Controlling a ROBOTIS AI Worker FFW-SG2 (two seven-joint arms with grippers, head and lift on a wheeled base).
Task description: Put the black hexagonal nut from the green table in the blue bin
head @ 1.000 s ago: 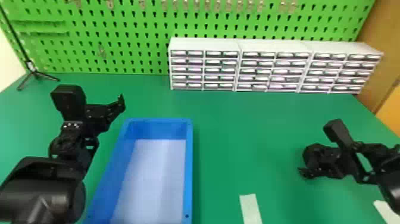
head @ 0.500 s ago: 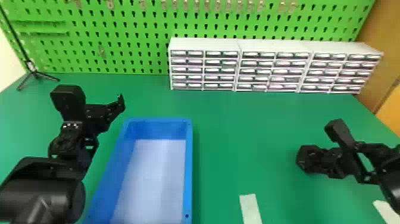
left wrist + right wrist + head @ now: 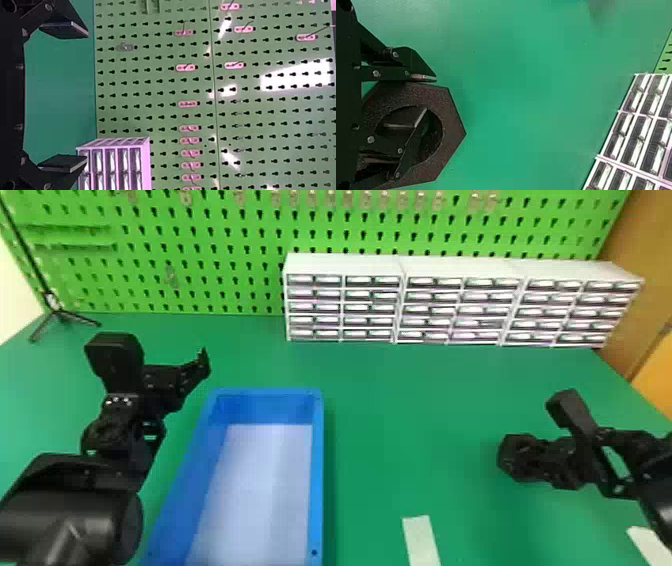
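Observation:
At the right of the head view, my right gripper (image 3: 542, 460) is over the green table (image 3: 400, 405) with the black hexagonal nut (image 3: 515, 457) at its tip. In the right wrist view, the right gripper (image 3: 429, 94) is shut on one side of the nut (image 3: 449, 118): one finger lies along its outer edge, the other reaches into its hole. My left gripper (image 3: 200, 362) is parked beyond the left side of the blue bin (image 3: 318, 470); in the left wrist view the left gripper (image 3: 75, 97) stands open, nothing between its fingers.
White drawer cabinets (image 3: 345, 265) line the back of the table before a green pegboard (image 3: 225, 245). A pale strip (image 3: 421, 540) lies right of the bin, another (image 3: 650, 545) at the lower right. A small black tripod (image 3: 59, 312) stands at the back left.
The right gripper's finger that stuck out at the near side of the nut has drawn in, and the gripper has closed on the nut. The left arm has kept still.

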